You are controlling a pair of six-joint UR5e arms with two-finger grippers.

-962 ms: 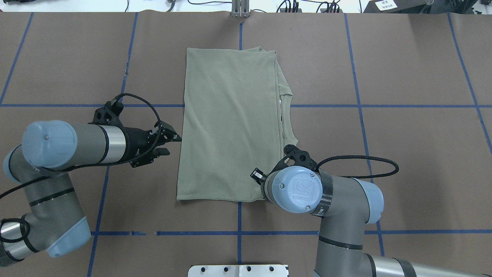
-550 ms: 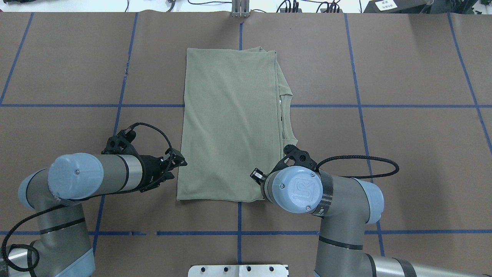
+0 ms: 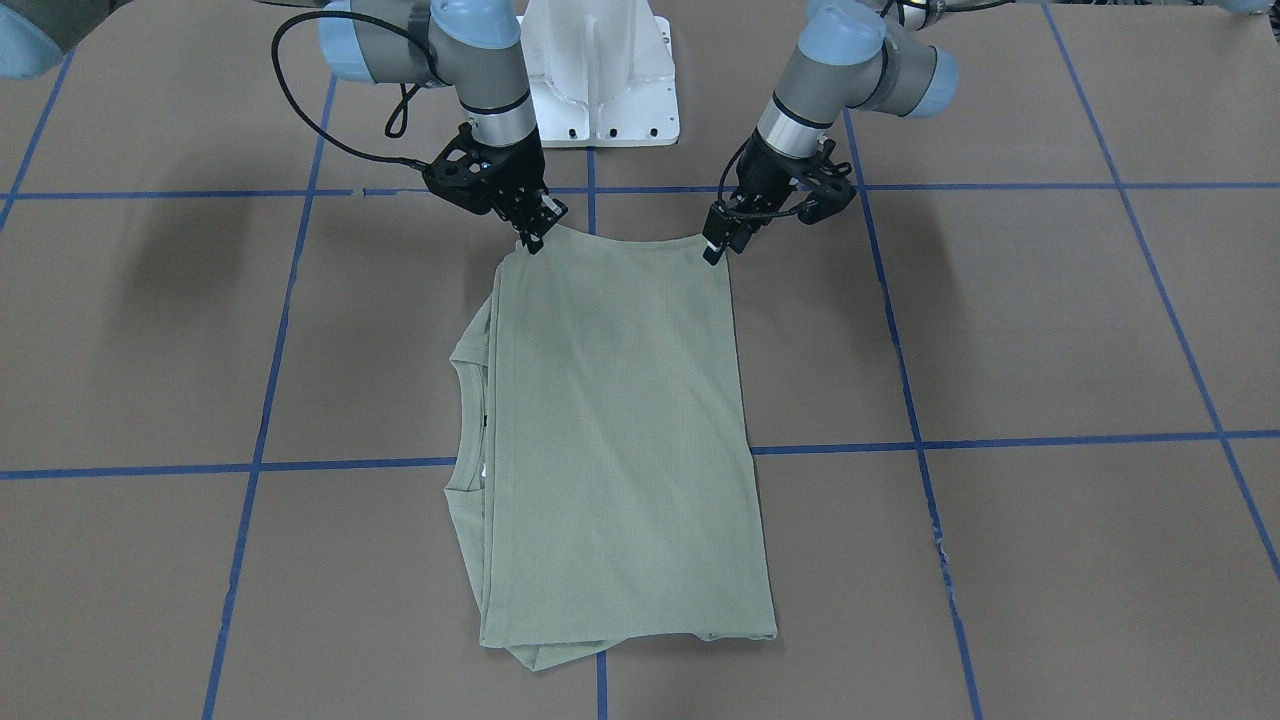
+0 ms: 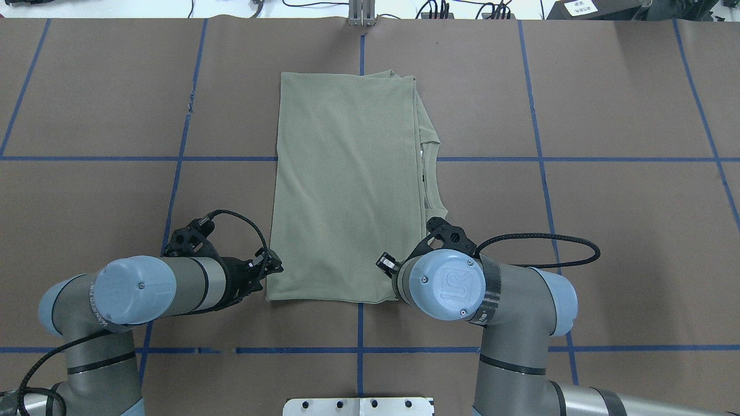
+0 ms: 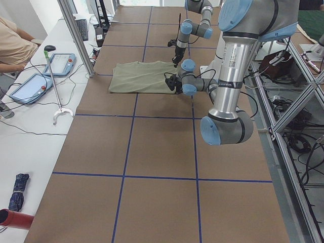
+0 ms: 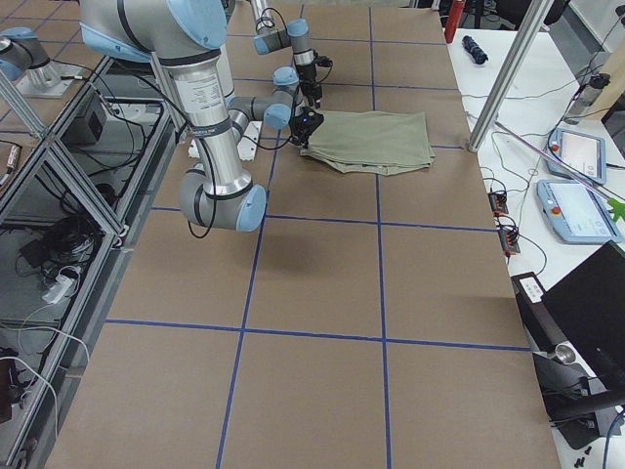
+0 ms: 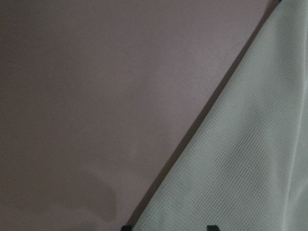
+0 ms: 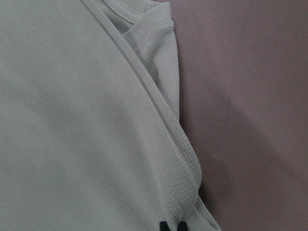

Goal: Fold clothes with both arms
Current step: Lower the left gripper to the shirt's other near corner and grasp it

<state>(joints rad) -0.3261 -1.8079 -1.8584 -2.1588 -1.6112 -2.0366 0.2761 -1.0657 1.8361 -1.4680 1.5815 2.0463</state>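
The sage-green shirt [image 4: 347, 190] lies flat on the brown table, folded lengthwise into a long rectangle, with its collar [image 4: 430, 173] showing along its right edge. My left gripper [image 4: 273, 270] is open at the shirt's near-left corner. In the left wrist view [image 7: 168, 227] its fingertips stand apart over the shirt's edge [image 7: 240, 159]. My right gripper [image 3: 537, 238] is at the near-right corner, hidden under its wrist in the overhead view. In the right wrist view [image 8: 173, 226] its fingertips are pinched together on the shirt's layered edge [image 8: 187, 183].
The white pedestal base [image 3: 600, 70] stands just behind both grippers. Blue tape lines [image 4: 358, 349] cross the brown table cover. Control tablets [image 5: 30, 86] and cables lie on the white bench beyond the table's far edge, where an operator [image 5: 15, 45] sits.
My left arm has moved along the shirt's left edge toward the robot, from mid-edge to the near-left corner. The right arm and the shirt have not moved.
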